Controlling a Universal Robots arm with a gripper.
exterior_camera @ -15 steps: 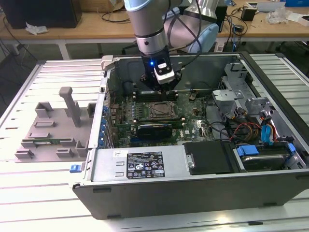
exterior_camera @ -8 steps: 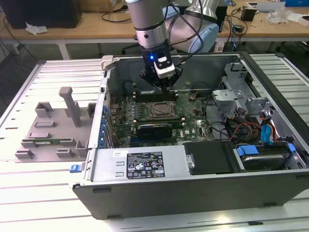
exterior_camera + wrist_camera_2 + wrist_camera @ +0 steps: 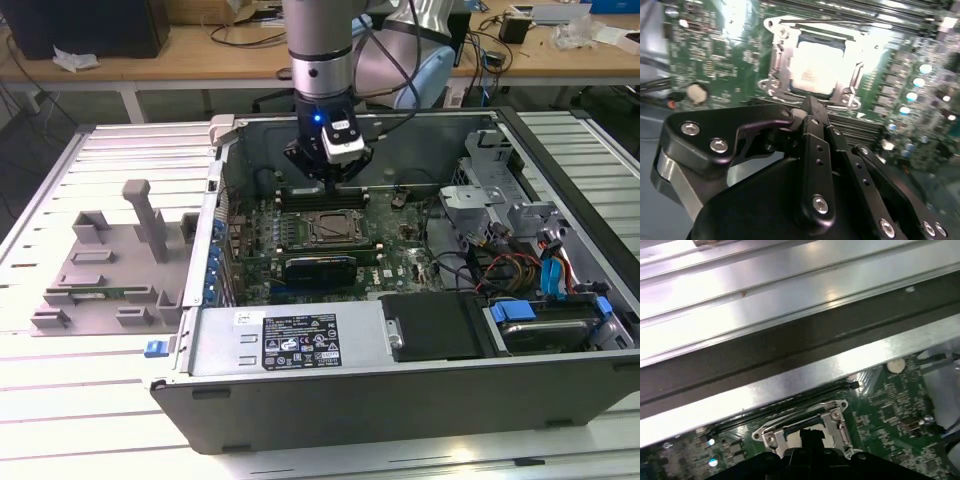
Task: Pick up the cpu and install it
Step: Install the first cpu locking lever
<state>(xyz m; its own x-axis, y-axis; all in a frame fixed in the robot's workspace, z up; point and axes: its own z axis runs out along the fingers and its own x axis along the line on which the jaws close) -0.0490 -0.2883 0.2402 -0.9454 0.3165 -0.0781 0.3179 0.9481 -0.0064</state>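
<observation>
- In the exterior view the gripper (image 3: 335, 172) hangs inside the open computer case (image 3: 400, 390), just above the motherboard (image 3: 300, 225) and near the CPU socket (image 3: 335, 229). The case lies on its side on the slatted metal surface (image 3: 60, 390), presumably so the board faces up and the arm can come straight down. A grey fixture tray (image 3: 100, 280) sits on the surface at the exterior view's left, well apart from the gripper.
- In the second wrist view the fingers (image 3: 812, 125) are drawn together, tips meeting with nothing between them. Just beyond the tips the cpu (image 3: 816, 72) lies flat inside the socket frame (image 3: 777, 65), so it looks already seated, which would explain the empty fingers. It is a small square chip with a pale, shiny metal top, washed out by glare; its rim is hard to make out.
- In the first wrist view the socket (image 3: 805, 427) sits close under the gripper's dark body (image 3: 812, 460), with the case wall (image 3: 790, 305) running behind the board. The chip is partly hidden here.
</observation>
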